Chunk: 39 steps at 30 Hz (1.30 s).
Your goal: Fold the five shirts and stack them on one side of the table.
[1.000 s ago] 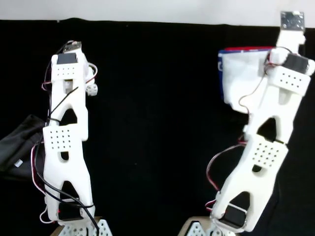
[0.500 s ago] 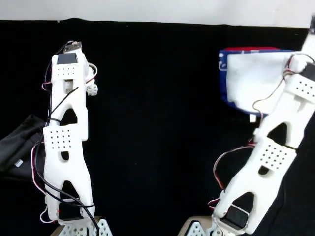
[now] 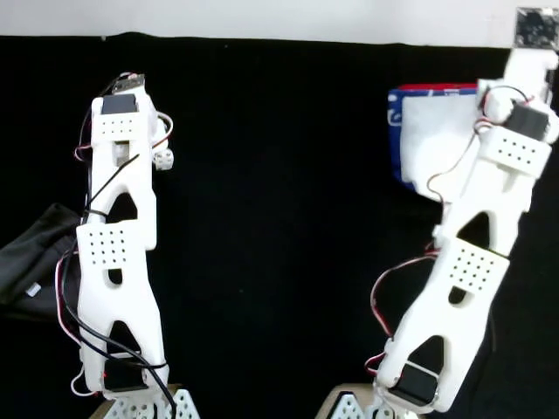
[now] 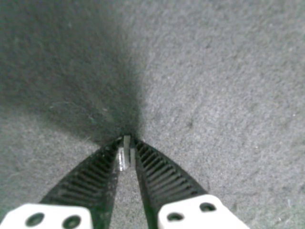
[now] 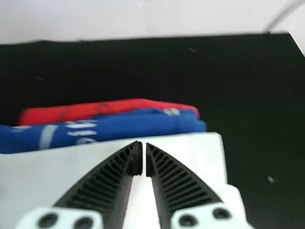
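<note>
Three shirts (image 5: 109, 129) stacked at far right corner of table (image 3: 279, 175), white shirt (image 3: 437, 140) on top. Swung back above it: right gripper (image 5: 141, 158), fingers together and empty; left gripper (image 4: 127, 149) likewise shut, but down on the black cloth. Still unfolded at left edge: dark shirt (image 3: 31, 262).

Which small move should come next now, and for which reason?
Probably the left gripper, shut on the black cloth, should open and swing toward the crumpled dark shirt at that cloth's left edge. The white shirt lies folded on the blue shirt and red shirt beneath the shut right gripper, so the dark one looks next to fold.
</note>
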Each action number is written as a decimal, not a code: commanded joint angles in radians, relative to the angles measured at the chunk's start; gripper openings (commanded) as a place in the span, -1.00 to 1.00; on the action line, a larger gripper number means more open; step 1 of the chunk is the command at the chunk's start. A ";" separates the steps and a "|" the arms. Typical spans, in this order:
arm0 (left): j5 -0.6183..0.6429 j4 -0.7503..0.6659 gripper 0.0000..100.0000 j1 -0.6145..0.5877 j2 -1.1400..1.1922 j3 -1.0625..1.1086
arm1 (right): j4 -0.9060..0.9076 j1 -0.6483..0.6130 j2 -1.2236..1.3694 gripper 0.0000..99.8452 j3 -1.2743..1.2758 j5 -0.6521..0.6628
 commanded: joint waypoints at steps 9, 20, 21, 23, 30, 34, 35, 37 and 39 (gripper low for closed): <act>0.006 -0.018 -0.97 0.016 0.002 -0.001 | 0.113 -0.058 -0.104 -0.95 -0.150 -0.012; 0.006 -0.018 -0.97 0.018 0.002 -0.001 | 0.595 -0.186 -0.361 -0.95 -0.251 -0.012; 0.006 -0.018 -0.97 0.018 0.002 -0.001 | 0.642 -0.202 -0.364 -0.95 -0.260 -0.012; 0.006 -0.018 -0.97 0.018 0.002 -0.001 | 0.645 -0.208 -0.386 -0.95 -0.265 -0.011; 0.006 -0.018 -0.97 0.018 0.001 -0.002 | 0.647 -0.226 -0.684 -0.95 -0.048 -0.132; 0.006 -0.018 -0.97 0.018 0.001 -0.002 | 0.645 -0.289 -1.035 -0.95 0.394 -0.133; 0.006 -0.018 -0.97 0.018 0.001 -0.002 | 0.644 -0.308 -1.121 -0.95 0.533 -0.133; 0.006 -0.018 -0.97 0.018 0.001 -0.002 | 0.639 -0.341 -1.270 -0.95 0.800 -0.133; 0.006 -0.018 -0.97 0.018 0.001 -0.002 | 0.636 -0.374 -1.389 -0.95 1.043 -0.133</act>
